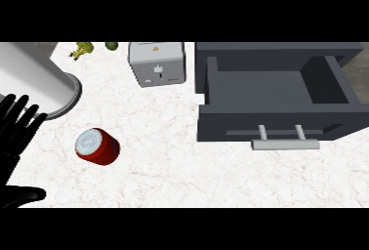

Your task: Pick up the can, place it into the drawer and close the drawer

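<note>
A red can (98, 146) with a pale silver top stands on the white marble counter (180, 171), left of the middle. At the right, the dark grey drawer (274, 93) is pulled open and nothing lies inside it; its silver handle (285, 144) sticks out of the front panel. My left hand (16, 129) rests open at the left edge, fingers up, a short way left of the can and not touching it. My right hand does not show.
A large white cylinder (32, 78) stands at the upper left, just behind my left hand. A grey toaster (156, 63) sits at the back, left of the drawer. Small yellow-green (83, 50) and dark green (112, 46) items lie at the far edge.
</note>
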